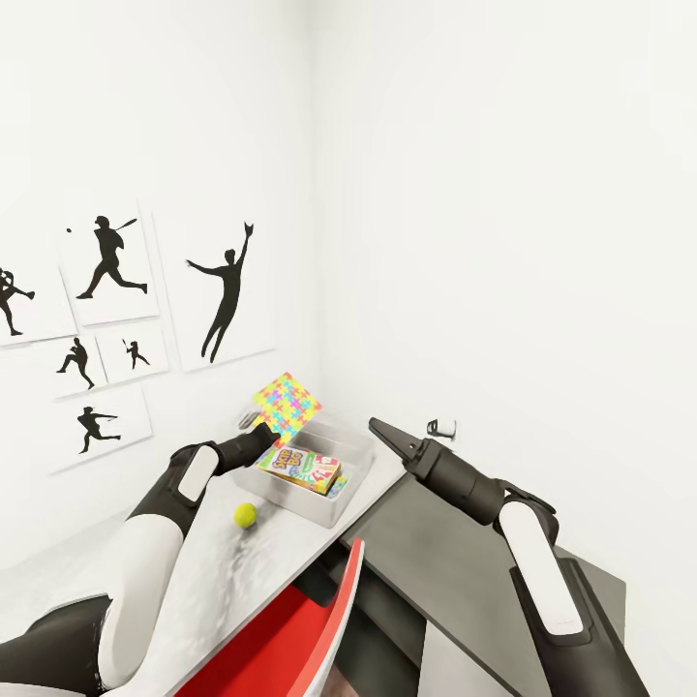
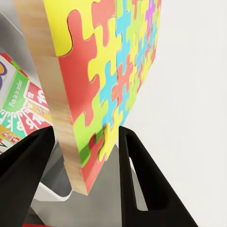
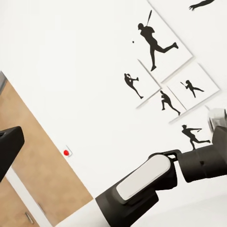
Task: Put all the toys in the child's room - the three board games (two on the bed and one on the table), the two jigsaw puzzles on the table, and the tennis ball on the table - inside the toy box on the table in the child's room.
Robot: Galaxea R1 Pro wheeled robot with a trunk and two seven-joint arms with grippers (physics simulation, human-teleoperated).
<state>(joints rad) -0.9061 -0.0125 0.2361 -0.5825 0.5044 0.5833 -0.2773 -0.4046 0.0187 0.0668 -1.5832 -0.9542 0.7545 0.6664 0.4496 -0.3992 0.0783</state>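
Currently the left gripper [image 1: 263, 438] is clamped on one jigsaw puzzle [image 1: 287, 406], held tilted on edge above the far-left part of the toy box [image 1: 360, 465] at the far end of the table [image 1: 208, 566]. Inside the box lies the Skip-Bo board game [image 1: 300, 467], with another flat item partly hidden beneath it — which one cannot be told. Outside it, the tennis ball [image 1: 246, 514] rests on the table, just beside the box. The right gripper [image 1: 380, 429] hovers empty, its fingers wide open, to the box's right. By this evidence the task is partway done — the puzzle awaits release and the ball awaits collection.
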